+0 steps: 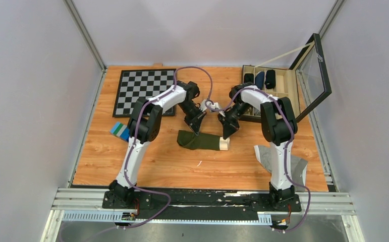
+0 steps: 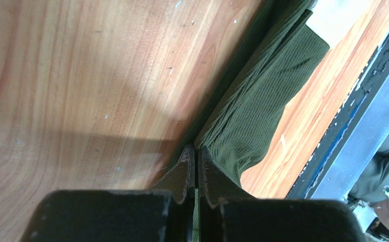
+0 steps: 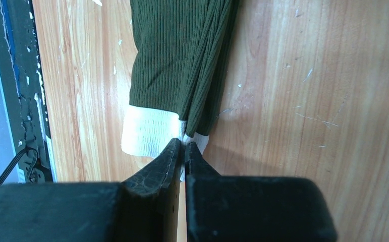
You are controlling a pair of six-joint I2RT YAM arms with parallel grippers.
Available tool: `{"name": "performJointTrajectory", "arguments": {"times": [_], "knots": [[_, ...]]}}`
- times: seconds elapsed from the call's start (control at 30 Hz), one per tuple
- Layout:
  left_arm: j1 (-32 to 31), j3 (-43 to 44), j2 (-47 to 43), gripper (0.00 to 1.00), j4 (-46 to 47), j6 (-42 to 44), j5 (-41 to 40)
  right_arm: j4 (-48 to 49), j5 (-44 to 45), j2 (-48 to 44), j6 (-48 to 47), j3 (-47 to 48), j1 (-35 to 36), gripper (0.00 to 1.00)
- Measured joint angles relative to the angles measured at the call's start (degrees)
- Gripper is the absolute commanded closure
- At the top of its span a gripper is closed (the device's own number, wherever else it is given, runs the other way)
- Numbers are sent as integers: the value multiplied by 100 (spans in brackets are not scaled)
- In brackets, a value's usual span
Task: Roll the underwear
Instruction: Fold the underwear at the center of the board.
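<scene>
Left gripper (image 1: 195,130) is pinched closed on the far edge of the underwear (image 1: 201,140), near its dark green end. The right gripper (image 1: 228,134) is clamped on a corner of the white waistband (image 3: 149,132). The garment lies folded into a strip mid-table (image 1: 182,169). The 2 arms arch forward, elbows high, wrists tipped down and angled toward each other.

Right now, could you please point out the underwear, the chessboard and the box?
underwear (image 1: 198,140): top view, green middle.
chessboard (image 1: 144,92): top view, centre squares.
box (image 1: 285,83): top view, bare compartment.
</scene>
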Motion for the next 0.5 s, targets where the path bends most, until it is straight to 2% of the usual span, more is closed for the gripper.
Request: {"name": "performJointTrajectory", "arguments": {"times": [0.13,0.27,0.4,0.5], "knots": [[-2,-7,-7,78,105,-188,-85,173,-2,-7,144,-101,0,95],[11,-422,-409,68,560,-459,-387,400,-20,-109,323,-339,-4,90],[37,-1292,-1408,68,1342,-691,-461,675,-4,-225,734,-549,-15,87],[4,-2000,-2267,71,2120,-1088,-232,890,-28,-321,1010,-708,-26,83]]}}
